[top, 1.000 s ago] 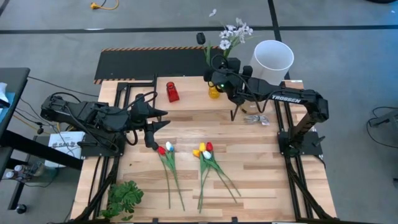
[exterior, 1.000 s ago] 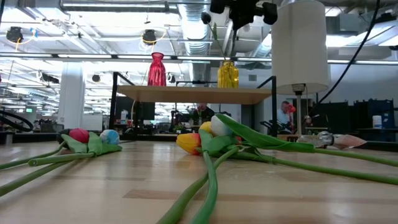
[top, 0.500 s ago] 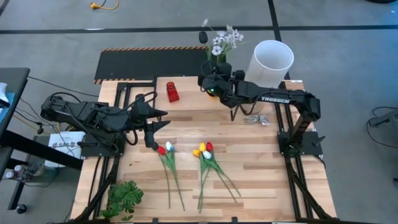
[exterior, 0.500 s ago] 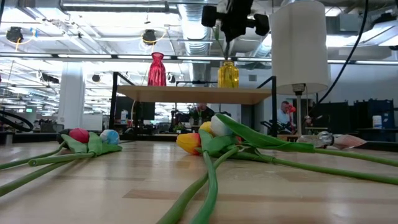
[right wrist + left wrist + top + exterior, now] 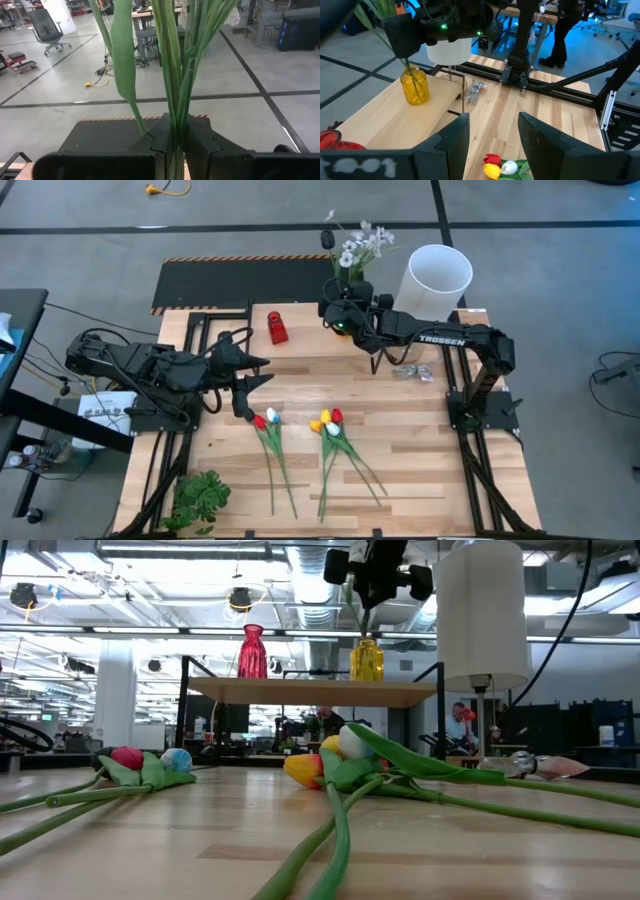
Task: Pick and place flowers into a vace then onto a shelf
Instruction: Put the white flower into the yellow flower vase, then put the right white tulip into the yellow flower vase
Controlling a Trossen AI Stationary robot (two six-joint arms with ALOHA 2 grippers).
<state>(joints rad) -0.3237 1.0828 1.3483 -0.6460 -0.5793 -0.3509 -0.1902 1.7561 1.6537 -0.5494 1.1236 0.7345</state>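
Blossom spray (image 5: 358, 246) moved over yellow vase (image 5: 366, 659); arm (image 5: 440, 338) marked TROSSEN

Yellow vase (image 5: 343, 330) mostly hidden under right end effector (image 5: 344, 313).

The counter (image 5: 420, 440) was pale wood. Red (image 5: 277, 327) and yellow (image 5: 416, 86) vases — glassy. Tulips (image 5: 328, 421) showed red, yellow, white heads on green stems; the spray (image 5: 360, 245) was white — the panel (image 5: 240, 280) black, orange-striped at upper left.
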